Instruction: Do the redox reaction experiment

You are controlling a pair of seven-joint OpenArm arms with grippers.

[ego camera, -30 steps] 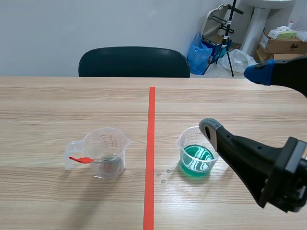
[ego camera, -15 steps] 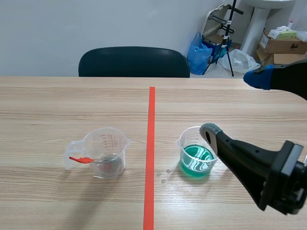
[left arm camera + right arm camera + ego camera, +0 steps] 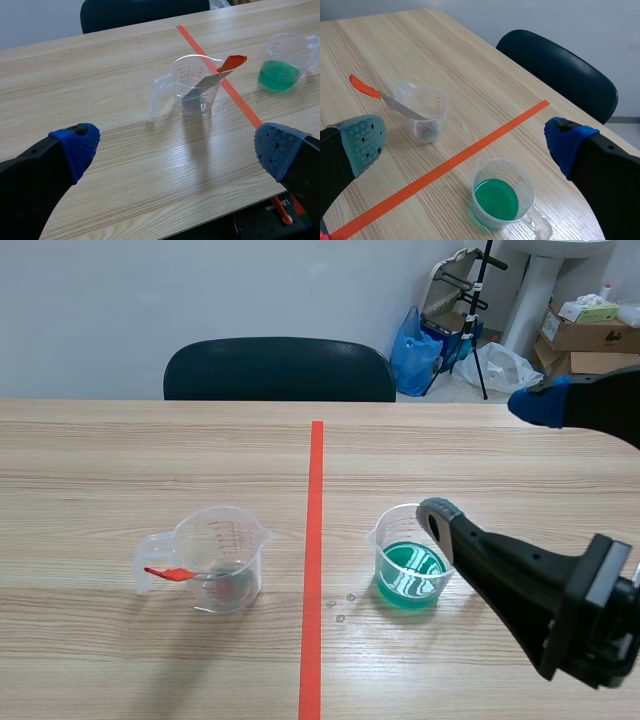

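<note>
right gripper (image 3: 465, 145) wide open and holding nothing, high above the table, well clear of the cup of green liquid (image 3: 502, 197), left gripper (image 3: 177, 147) wide open too, over the near edge of the table (image 3: 120, 460), clear cup (image 3: 225, 560) with a red-handled blade (image 3: 170, 573) toward the left side, red line (image 3: 315, 540) between the cups

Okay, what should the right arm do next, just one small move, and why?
Probably lower the right claw around the green-liquid cup: the claw is open and holds nothing, high up and short of the cup, which stands well below and beyond its spread fingers.
</note>
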